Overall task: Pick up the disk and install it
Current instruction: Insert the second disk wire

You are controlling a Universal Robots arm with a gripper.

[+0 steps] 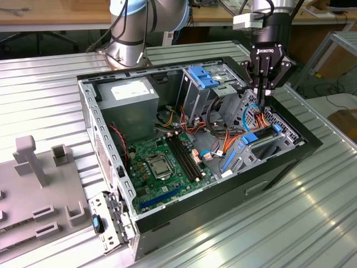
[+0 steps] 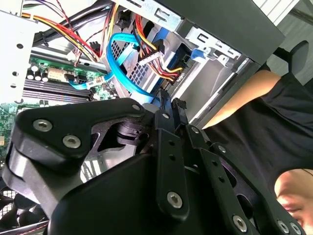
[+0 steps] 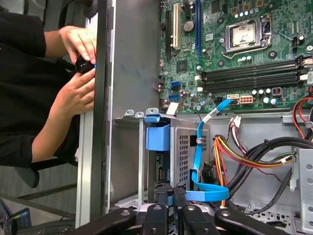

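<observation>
Ribbed metal counter (image 1: 312,223) with an open case (image 1: 279,167) on it. The gripper (image 1: 261,95), upper right, is nearly closed, its tips among the cables beside the drive cage (image 3: 183,147). The first wrist view adds a person's hands (image 3: 78,93) at the case wall, upper left.

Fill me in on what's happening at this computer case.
The robot arm's pincer is reaching down into the open computer case, its tips among the cables beside the drive cage. The fingers look closed together. In the first wrist view, a person's hands are working at the case's outer edge.
</observation>
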